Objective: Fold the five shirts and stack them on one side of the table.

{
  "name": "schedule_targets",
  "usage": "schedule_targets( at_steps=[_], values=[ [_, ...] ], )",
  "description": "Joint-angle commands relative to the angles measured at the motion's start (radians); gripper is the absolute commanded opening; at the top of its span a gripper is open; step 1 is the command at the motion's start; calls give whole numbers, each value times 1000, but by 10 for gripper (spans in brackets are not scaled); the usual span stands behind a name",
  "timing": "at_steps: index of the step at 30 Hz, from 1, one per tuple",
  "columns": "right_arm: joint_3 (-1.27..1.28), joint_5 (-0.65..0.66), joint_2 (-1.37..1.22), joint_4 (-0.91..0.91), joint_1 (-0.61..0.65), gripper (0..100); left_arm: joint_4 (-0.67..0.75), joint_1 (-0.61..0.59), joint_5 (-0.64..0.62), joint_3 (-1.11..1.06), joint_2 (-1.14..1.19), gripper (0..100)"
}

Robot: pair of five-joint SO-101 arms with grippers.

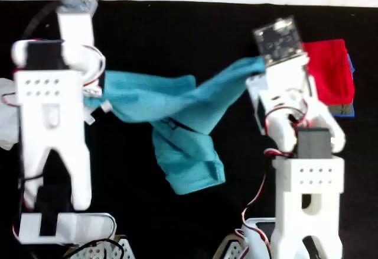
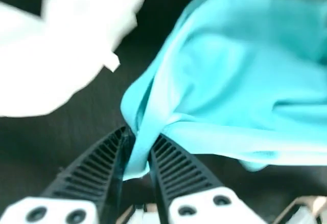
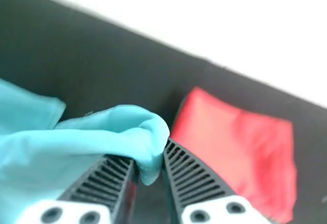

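Above the middle of the black table [image 1: 177, 28], we see the teal shirt [image 1: 177, 123] stretched between the 2 arms, with a loose fold trailing toward the near edge. The left gripper [image 2: 139, 143] is clamped on 1 bunched end of it, close to a white shirt [image 2: 61, 55], and the right gripper [image 3: 148, 160] pinches the other end. Just beyond the right gripper, a folded red shirt [image 1: 328, 70] lies at the table's far right side.
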State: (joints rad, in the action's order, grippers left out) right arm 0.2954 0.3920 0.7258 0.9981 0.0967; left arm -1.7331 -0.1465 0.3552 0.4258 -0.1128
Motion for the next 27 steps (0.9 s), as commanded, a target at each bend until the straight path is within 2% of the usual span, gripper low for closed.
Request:
schedule_targets(
  at_steps=[1,6,18,27],
  values=[
    [-194,9,16,-28,-28,5,-20,8,-52,191,-91,9],
    [-369,9,16,-27,-82,5,-20,13,-107,303,-180,9],
    [-590,9,27,-25,-139,5,-15,15,-123,401,-311,9],
    [-792,9,28,-24,-139,5,-20,10,-121,321,-326,9]
  ],
)
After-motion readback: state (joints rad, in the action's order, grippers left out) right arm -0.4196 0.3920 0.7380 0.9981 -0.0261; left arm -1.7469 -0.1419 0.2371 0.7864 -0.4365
